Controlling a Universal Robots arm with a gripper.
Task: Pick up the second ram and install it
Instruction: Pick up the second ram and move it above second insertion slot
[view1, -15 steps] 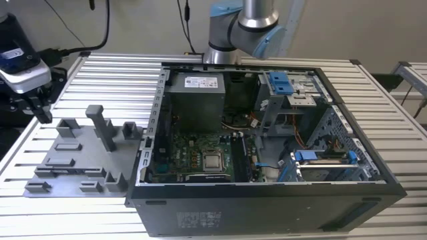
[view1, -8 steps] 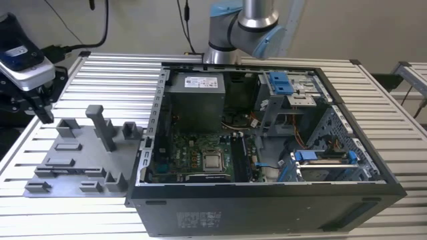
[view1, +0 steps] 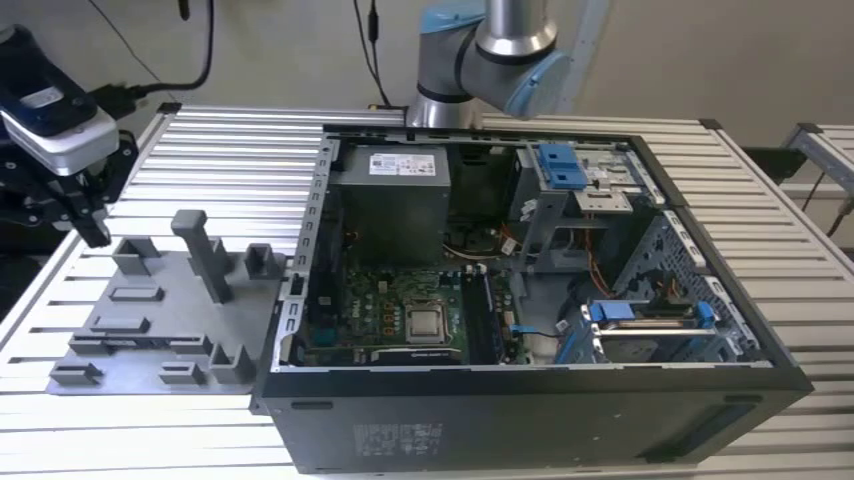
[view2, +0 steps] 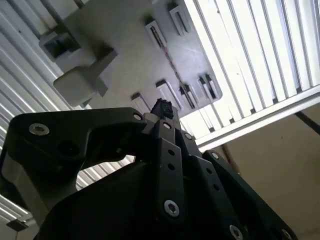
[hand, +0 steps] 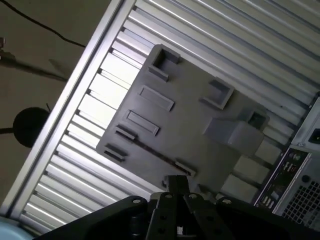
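Note:
The grey holder tray (view1: 147, 310) lies on the slatted table at the exterior view's left, beside the open computer case (view1: 534, 300). A thin dark strip (hand: 157, 154) runs along the tray between its small clips; it looks like the second ram standing on edge, and it also shows as a dark strip (view2: 172, 70) in the second wrist view. My gripper (view1: 94, 232) hangs above the tray's near left part, clear of it. In both wrist views its black fingertips (view2: 162, 106) (hand: 175, 183) meet with nothing between them. The green motherboard (view1: 400, 315) lies inside the case.
A tall grey post rises from the tray's far side. The case's left wall (view1: 310, 250) stands between tray and motherboard. Blue drive brackets (view1: 561, 165) sit inside the case. The table's edge rail (hand: 65, 95) runs close to the tray.

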